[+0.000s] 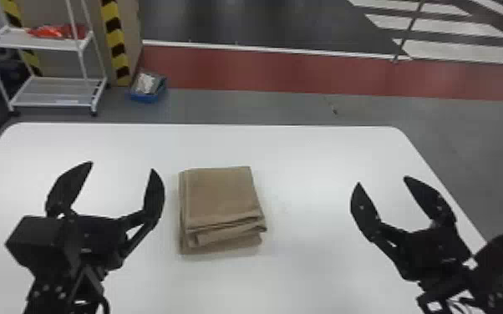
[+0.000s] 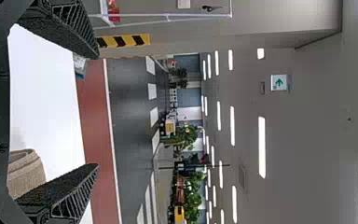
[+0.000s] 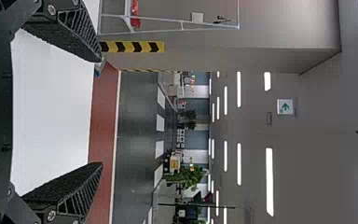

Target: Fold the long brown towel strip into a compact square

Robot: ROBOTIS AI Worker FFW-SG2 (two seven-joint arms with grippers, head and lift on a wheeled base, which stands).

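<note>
The brown towel lies on the white table as a compact, roughly square stack, with several layered edges showing along its near side. To its left is my left gripper, fingers wide apart and nothing between them. My right gripper stands well to the towel's right, also open and holding nothing. In the left wrist view, part of the towel shows beside one finger of my left gripper. The right wrist view has the table's white surface between the spread fingers of my right gripper.
The white table has its far edge beyond both grippers, and its right edge runs close to my right gripper. On the floor behind stand a white wire shelf and a blue bin.
</note>
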